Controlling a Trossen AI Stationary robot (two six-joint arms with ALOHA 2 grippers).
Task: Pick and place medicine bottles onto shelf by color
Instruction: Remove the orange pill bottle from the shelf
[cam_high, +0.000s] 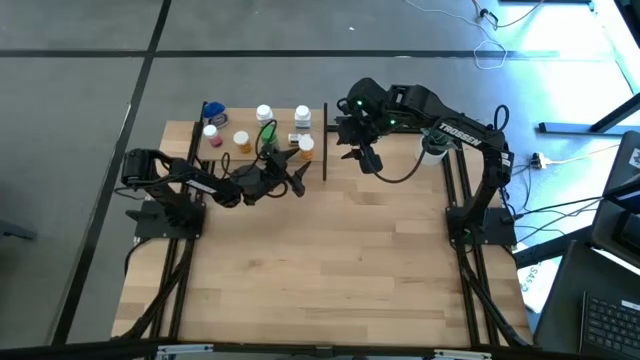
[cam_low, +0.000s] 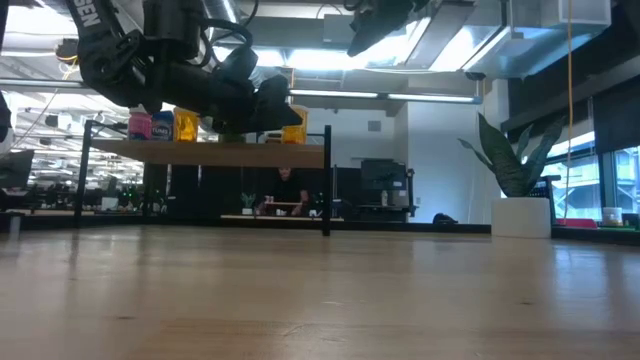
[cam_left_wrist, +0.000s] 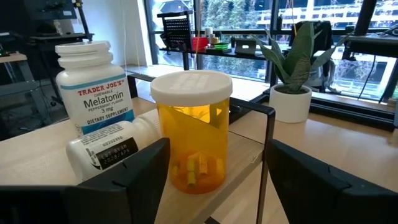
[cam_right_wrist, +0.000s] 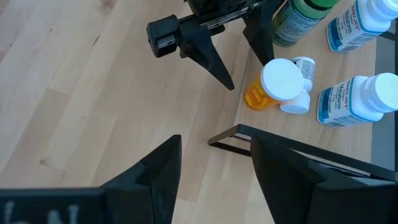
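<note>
The wooden shelf (cam_high: 228, 124) stands at the table's far left and carries several bottles: blue (cam_high: 213, 112), pink (cam_high: 211, 135), orange (cam_high: 242, 140), green (cam_high: 268, 135) and two upright white ones (cam_high: 264, 115) (cam_high: 303, 117). Another orange bottle (cam_left_wrist: 191, 130) stands upright by the shelf's right edge, next to a small white bottle (cam_left_wrist: 112, 149) lying on its side. My left gripper (cam_high: 297, 168) is open at the shelf's near side. Its fingertips stand just short of this orange bottle (cam_right_wrist: 277, 84), one on each side, apart from it. My right gripper (cam_high: 358, 155) hovers open over the table, right of the shelf.
A thin black post (cam_left_wrist: 268, 155) marks the shelf's right edge beside the orange bottle. A potted plant (cam_high: 433, 150) stands at the table's far right, by the right arm. The wide near part of the tabletop (cam_high: 330, 270) is bare wood.
</note>
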